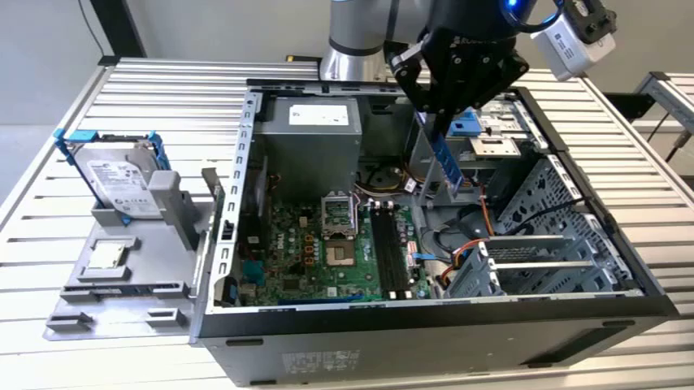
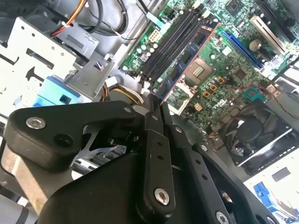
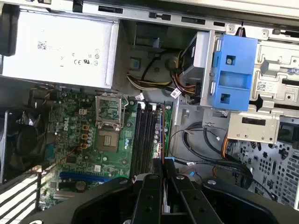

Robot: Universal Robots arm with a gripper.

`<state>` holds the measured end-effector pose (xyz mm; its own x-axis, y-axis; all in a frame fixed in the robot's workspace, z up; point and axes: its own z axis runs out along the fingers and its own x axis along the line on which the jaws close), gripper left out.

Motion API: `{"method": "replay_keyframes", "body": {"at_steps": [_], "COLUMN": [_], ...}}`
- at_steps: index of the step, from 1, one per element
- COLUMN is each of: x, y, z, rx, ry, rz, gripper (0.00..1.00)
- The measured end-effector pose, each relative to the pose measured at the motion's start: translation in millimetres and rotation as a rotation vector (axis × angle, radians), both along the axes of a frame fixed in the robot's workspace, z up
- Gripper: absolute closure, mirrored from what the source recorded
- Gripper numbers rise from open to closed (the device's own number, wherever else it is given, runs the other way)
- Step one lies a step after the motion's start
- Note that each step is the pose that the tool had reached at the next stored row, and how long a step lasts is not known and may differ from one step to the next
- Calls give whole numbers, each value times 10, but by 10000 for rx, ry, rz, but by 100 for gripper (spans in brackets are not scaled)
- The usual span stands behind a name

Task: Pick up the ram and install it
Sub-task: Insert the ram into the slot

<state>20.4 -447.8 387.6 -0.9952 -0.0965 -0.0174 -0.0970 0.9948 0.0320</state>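
My black gripper (image 1: 441, 112) hangs over the open computer case, shut on the upper end of the ram (image 1: 446, 158). The ram is a narrow dark-blue stick that points down into the case. In the second wrist view the ram (image 2: 187, 63) runs out from between the fingers (image 2: 153, 122) and shows its dark chips. It lies roughly parallel to the motherboard's long black slots (image 2: 170, 44). In the first wrist view the ram (image 3: 162, 135) is seen edge-on, close beside the slots (image 3: 144, 135) and held above them. The slots (image 1: 391, 244) look unfilled.
The green motherboard (image 1: 292, 252) carries a bare CPU socket (image 1: 338, 215). A grey power supply (image 1: 314, 122) sits at the case's back. A metal drive cage (image 1: 542, 244) and loose cables (image 3: 196, 140) lie toward the exterior view's right. A hard drive in a blue frame (image 1: 114, 175) stands outside the case.
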Motion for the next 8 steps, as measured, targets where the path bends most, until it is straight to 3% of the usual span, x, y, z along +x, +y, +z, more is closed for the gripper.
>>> {"method": "replay_keyframes", "body": {"at_steps": [5, 8], "x": [25, 26], "y": [0, 0], "z": [-76, -80], "rx": [-1, -1], "ry": [5, 5], "rz": [-135, -140], "gripper": [100, 100]}}
